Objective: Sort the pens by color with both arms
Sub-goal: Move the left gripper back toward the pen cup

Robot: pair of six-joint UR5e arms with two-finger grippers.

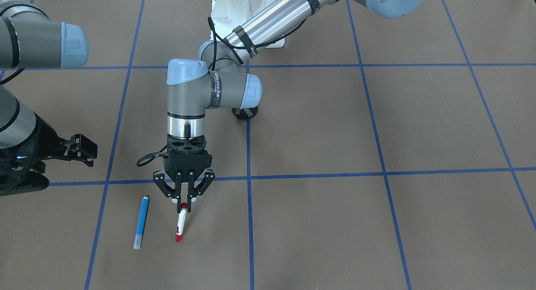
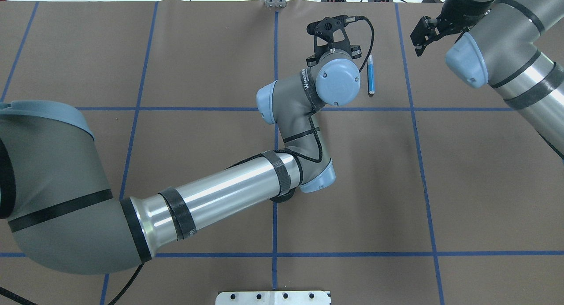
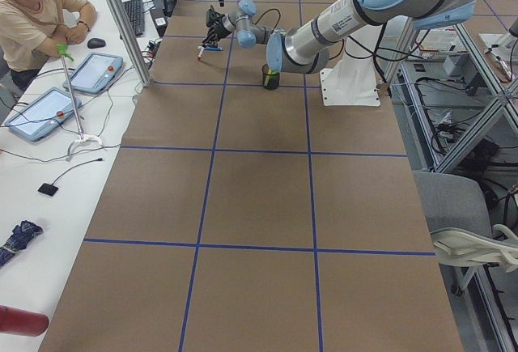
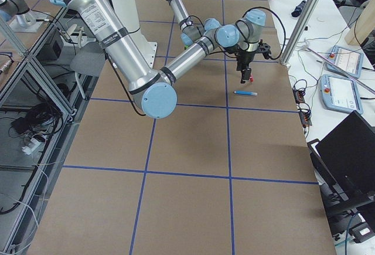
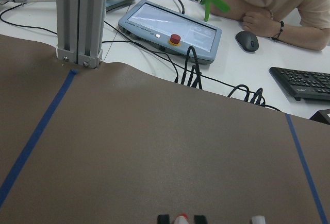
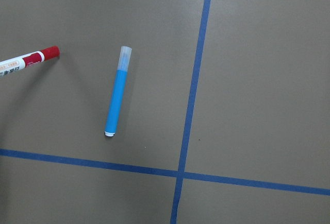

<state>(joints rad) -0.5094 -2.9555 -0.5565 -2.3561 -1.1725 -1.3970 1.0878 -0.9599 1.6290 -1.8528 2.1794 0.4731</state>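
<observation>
Evidently the left gripper (image 1: 183, 201) is opening around the upper end of the white pen with red caps (image 1: 181, 223). The pen is tilted near the table's far edge. I judge this keeps it apart from the blue pen (image 1: 142, 221), which lies flat just beside it. The right gripper (image 1: 81, 149) hovers further right along that edge, and its jaws stand wide open. I cannot tell whether the red tip touches the table. No green or yellow pens show. A black cup (image 1: 245, 113) sits mostly hidden under the left arm.
</observation>
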